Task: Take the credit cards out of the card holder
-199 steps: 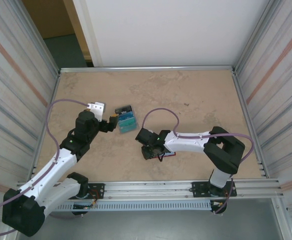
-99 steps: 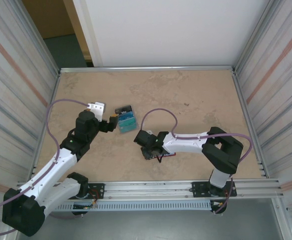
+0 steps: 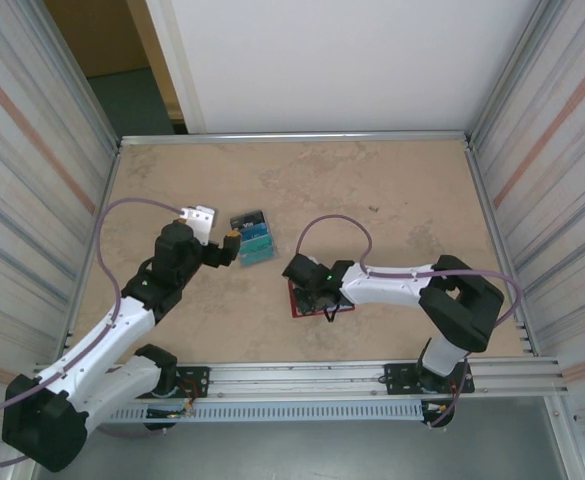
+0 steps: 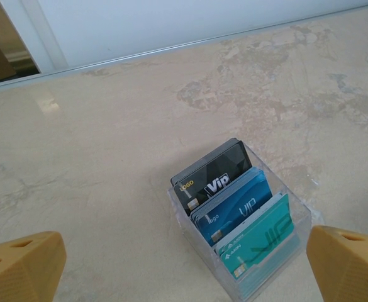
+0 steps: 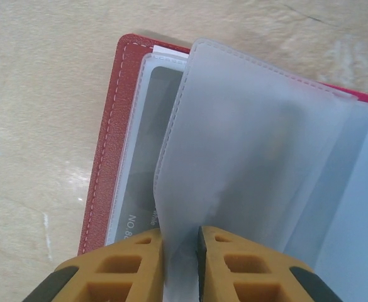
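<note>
Right claw (image 5: 180, 244) | pinches clear sleeve (image 5: 246, 138) of card holder (image 5: 105, 170) | open underneath

Table top (image 3: 392, 200): beige, marbled, filled the middle of the overhead frame. Back wall (image 3: 342, 60): plain white panel, stood along the top. Side walls (image 3: 22, 200): grey ribbed sheets with rust-coloured stripes, lined the left and right edges. Floor (image 3: 132, 100): dark green, showed at upper left.

The card holder (image 3: 299, 300) lies on the table (image 3: 402, 190) under my right gripper (image 5: 180, 242). The card box (image 3: 252, 238), cards (image 4: 234, 207) inside, stands at its 10 o'clock, my left gripper (image 3: 229, 243) at the box's 9 o'clock
</note>
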